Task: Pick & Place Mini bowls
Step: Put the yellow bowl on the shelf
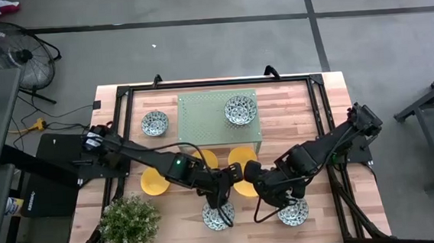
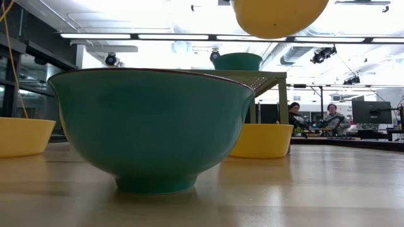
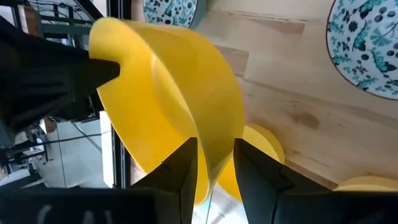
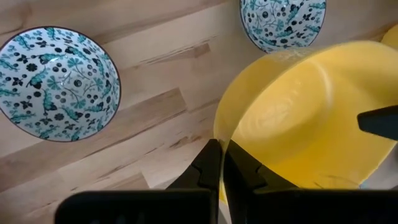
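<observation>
One yellow mini bowl (image 1: 244, 187) is in the air between both grippers; the low view shows its underside (image 2: 278, 16) high above the table. My left gripper (image 1: 225, 184) is closing on its rim and my right gripper (image 1: 257, 176) is shut on it, on opposite sides. Three more yellow bowls (image 1: 154, 182) (image 1: 204, 161) (image 1: 242, 154) stand on the table. Blue-green patterned bowls stand at the near edge (image 1: 218, 215) (image 1: 293, 212) and at the far left (image 1: 154, 123). Another patterned bowl (image 1: 240, 109) sits on the pale green stand (image 1: 201, 119). My left gripper (image 3: 214, 165) is closing on the yellow bowl's rim (image 3: 217, 140), one finger inside the bowl and one outside. It comes from the table's left. The bowl is lifted clear and tipped on its side. My right gripper (image 4: 221, 158) pinches the opposite rim (image 4: 219, 127) between its two fingers, one inside and one outside. It comes from the table's right. The left gripper's finger (image 4: 379, 121) shows on the rim across the bowl.
A leafy potted plant (image 1: 128, 223) stands at the near left corner. A black frame (image 1: 319, 99) runs round the table top. In the low view a patterned bowl's teal outside (image 2: 151, 126) fills the foreground. People sit in the room beyond (image 2: 293, 113).
</observation>
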### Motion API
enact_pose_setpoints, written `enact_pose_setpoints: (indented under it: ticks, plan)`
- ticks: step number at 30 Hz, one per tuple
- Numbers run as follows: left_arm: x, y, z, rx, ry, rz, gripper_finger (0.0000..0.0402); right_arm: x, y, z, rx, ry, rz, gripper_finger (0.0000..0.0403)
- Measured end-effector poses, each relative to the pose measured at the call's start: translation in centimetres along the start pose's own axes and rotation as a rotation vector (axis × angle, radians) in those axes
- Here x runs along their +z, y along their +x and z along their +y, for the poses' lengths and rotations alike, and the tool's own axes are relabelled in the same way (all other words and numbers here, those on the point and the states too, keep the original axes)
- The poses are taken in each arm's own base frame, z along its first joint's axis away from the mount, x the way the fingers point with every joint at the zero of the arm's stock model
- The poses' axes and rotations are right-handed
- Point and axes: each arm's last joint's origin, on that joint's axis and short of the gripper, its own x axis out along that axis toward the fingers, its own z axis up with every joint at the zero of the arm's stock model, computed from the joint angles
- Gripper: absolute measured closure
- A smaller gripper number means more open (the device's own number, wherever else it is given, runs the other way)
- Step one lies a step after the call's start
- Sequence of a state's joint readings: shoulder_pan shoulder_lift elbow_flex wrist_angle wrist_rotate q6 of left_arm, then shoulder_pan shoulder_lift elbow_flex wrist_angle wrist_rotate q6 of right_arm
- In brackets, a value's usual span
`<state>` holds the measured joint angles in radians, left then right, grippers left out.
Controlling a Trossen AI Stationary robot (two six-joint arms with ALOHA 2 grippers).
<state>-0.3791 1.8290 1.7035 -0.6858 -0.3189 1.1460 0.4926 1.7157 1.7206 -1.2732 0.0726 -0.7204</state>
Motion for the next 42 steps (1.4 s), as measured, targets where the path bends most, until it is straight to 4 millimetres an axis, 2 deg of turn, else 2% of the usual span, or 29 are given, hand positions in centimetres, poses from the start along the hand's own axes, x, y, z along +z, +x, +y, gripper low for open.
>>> enact_pose_setpoints:
  ticks: [7,17,20,29,34,38,42]
  plan:
    - [0.1,0.1,-0.3,-0.038,0.007,-0.032,0.0389,-0.1,-0.1,-0.2,-0.006,0.01,-0.007,0.0402]
    - [-0.1,0.1,-0.5,-0.047,-0.008,0.007,0.0398,-0.2,-0.1,-0.3,-0.064,0.074,0.037,0.039]
    - [-0.1,0.1,-0.5,-0.046,-0.01,0.006,0.0399,-0.2,-0.2,-0.5,-0.073,0.107,0.024,0.0358]
    - [-0.3,-0.1,-0.1,0.002,-0.049,0.069,0.0401,-0.4,-0.3,-0.6,-0.145,0.189,0.073,0.0221]
    - [-0.6,-0.2,-0.5,-0.022,-0.082,0.115,0.0401,-1.2,-2.3,-0.3,-0.308,0.272,0.113,0.0186]
    - [-1.1,-0.3,-1.2,-0.075,-0.14,0.197,0.0402,-2.0,-4.3,0.0,-0.447,0.374,0.116,0.018]
    - [-1.5,-1.1,-1.3,-0.119,-0.227,0.252,0.0401,-3.0,-6.3,0.4,-0.558,0.559,0.074,0.0184]
